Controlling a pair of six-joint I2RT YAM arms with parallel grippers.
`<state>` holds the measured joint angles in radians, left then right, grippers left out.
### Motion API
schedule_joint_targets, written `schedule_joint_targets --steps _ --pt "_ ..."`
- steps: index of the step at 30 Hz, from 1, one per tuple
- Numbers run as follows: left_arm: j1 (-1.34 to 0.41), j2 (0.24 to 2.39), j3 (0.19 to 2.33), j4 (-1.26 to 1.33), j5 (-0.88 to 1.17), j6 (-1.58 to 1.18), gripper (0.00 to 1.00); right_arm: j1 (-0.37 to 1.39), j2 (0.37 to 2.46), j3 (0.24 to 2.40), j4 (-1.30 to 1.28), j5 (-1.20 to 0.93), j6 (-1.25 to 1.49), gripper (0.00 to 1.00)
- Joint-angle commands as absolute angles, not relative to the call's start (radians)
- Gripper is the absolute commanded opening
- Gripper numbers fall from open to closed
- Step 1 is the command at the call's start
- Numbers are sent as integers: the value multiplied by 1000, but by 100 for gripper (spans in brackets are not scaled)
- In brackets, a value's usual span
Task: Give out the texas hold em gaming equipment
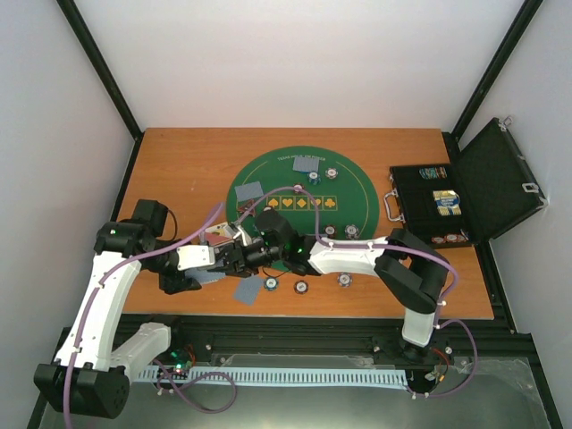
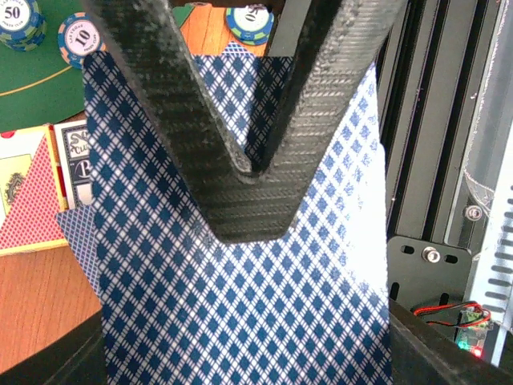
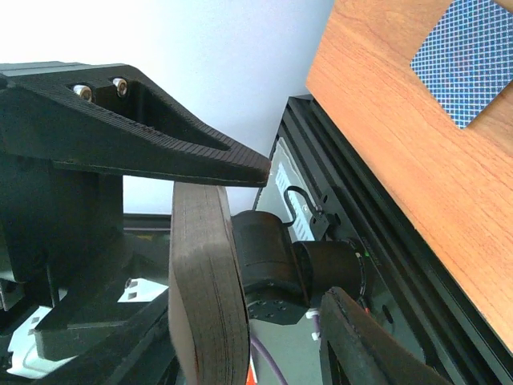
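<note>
My left end effector is clamped on the deck of cards, patterned back facing my wrist, long axis along my fingers, over the desk's near part. My right end effector stands half open around the deck's edge, lower finger clear.

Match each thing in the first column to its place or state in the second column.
1 deck
2 black case
3 green mat
4 card off the mat

a open, right end of table
b by the near edge
c middle of table
d pinched by left gripper

Pairs: 1d, 2a, 3c, 4b.
</note>
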<state>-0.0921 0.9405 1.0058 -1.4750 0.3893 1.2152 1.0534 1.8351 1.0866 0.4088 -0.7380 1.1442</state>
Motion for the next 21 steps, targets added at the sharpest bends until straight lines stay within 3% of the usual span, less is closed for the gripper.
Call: schedule_joint_targets --steps 1,14,18,21 --pt "-95 937 1052 -1485 429 1205 1 1042 1810 1063 316 -688 1103 42" --pt "-96 931 1038 -1474 411 1200 1 1003 1721 1049 250 -671 1077 18" --pt "-95 932 1035 -1473 411 1198 1 997 1708 1048 242 -673 1078 15" --pt "-95 927 1031 -1471 405 1198 1 993 1701 1046 235 -670 1076 3"
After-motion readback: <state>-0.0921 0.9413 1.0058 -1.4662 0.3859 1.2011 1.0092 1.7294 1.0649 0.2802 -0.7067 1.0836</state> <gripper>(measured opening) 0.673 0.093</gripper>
